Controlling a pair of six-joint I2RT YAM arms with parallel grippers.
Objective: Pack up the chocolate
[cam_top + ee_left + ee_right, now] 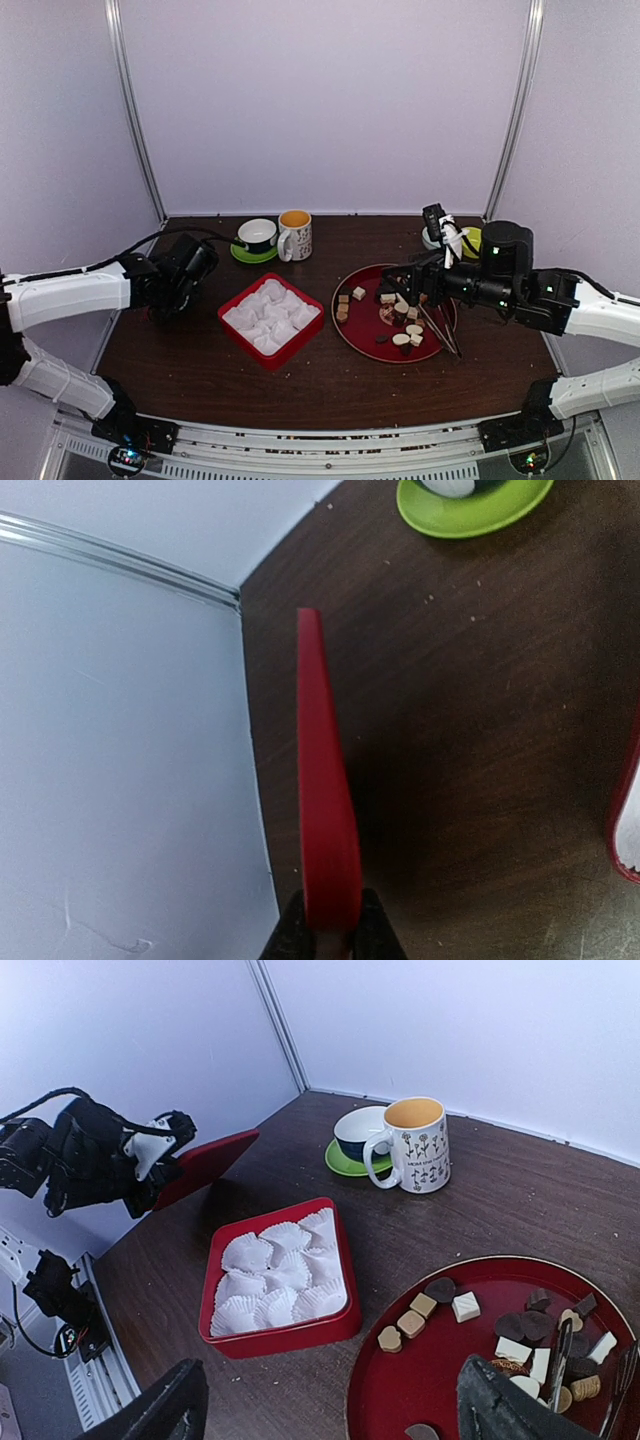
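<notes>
Several chocolate pieces (398, 308), dark, tan and cream, lie on a round red plate (350, 320); the right wrist view shows them (412, 1322) on the plate (390, 1400). A red square box (262, 351) holds white paper cups with no chocolate in them; it also shows in the right wrist view (290, 1335). My right gripper (405, 278) hovers open and empty over the plate. My left gripper (172, 295) is left of the box, shut on a flat red lid (322, 780), which it holds above the table (205, 1165).
Metal tongs (440, 330) lie on the plate's right side. A flowered mug (295, 235) and a cup on a green saucer (257, 238) stand behind the box. Another cup (468, 240) sits at the back right. White walls enclose the table.
</notes>
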